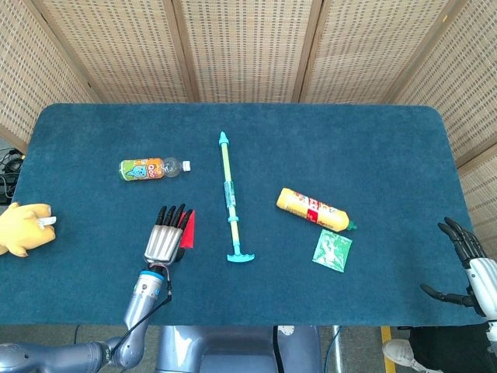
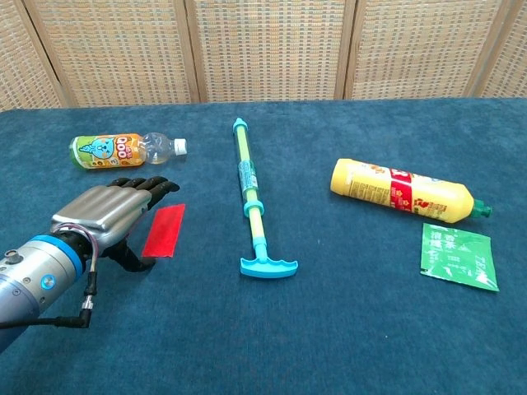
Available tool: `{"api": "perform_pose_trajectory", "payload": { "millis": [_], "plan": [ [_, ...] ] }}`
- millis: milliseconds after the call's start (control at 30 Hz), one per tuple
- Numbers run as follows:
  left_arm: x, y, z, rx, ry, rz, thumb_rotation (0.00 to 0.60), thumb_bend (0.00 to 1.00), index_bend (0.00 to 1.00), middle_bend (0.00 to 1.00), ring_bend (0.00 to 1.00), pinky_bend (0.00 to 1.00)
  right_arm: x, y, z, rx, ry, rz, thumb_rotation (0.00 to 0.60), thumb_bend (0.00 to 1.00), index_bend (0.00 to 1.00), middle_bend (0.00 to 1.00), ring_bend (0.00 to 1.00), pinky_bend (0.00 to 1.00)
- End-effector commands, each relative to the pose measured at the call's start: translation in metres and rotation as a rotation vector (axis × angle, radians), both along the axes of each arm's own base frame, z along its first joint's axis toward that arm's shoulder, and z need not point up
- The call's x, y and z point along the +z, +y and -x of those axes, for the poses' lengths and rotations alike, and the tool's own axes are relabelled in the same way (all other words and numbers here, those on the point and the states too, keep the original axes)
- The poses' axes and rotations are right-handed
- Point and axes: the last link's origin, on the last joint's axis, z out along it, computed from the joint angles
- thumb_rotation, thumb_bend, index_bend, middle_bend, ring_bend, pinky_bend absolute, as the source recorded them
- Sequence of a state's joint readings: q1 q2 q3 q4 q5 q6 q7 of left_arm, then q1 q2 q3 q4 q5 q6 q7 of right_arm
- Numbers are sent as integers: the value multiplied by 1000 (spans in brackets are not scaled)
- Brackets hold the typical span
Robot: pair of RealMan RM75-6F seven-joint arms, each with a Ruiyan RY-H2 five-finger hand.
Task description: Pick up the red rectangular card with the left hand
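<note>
In the head view, the red card (image 1: 187, 229) lies flat on the blue worktop (image 1: 349, 140), to the left of the green water pump (image 1: 231, 200). The left hand (image 1: 164, 237) is just beside the card on its left side, palm down, with the fingers (image 1: 172, 215) stretched forward and partly over the card's left edge; they grasp nothing. The right hand (image 1: 470, 268) hangs at the right worktop edge with fingers apart and empty. A small drink bottle (image 1: 152, 168) lies behind the left hand, a yellow bottle (image 1: 314, 209) and a green sachet (image 1: 332, 250) lie to the right, and a yellow plush toy (image 1: 23, 228) sits at the left edge. In the chest view, the card (image 2: 164, 230) lies flat, and the left hand (image 2: 109, 213) hovers low just beside it, the thumb under the palm near the card's near corner; if it touches, I cannot tell. The pump (image 2: 253, 201), yellow bottle (image 2: 405, 191), sachet (image 2: 458, 256) and drink bottle (image 2: 123, 150) are all well apart from it.
</note>
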State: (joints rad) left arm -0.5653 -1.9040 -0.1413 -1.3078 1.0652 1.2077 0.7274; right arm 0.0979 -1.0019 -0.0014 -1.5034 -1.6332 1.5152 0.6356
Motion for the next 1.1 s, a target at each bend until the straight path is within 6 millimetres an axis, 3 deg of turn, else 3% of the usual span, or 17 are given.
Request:
{"api": "perform_pose_trajectory", "payload": {
  "millis": [33,333,500,633,1100],
  "plan": [
    [-4,2,-1,4,9,-12,600,286,0,0,0,0,0,0,0,-1,-2,0,600,0,0,0,0,0],
    [-7,5,1,10,-3,-27,600,385,9,0,0,0,0,0,0,3,-4,-6,600,0,0,0,0,0],
    [-6,6,1,6,-16,-34,600,385,345,0,0,0,-1,1,-1,6,-4,-8,600,0,0,0,0,0],
    [-5,6,1,5,-12,-36,600,386,448,0,0,0,-1,1,-1,6,-5,-9,600,0,0,0,0,0],
    [-6,10,2,15,-20,-39,600,480,515,0,0,0,-1,1,0,8,-7,-8,600,0,0,0,0,0]
  ]
}}
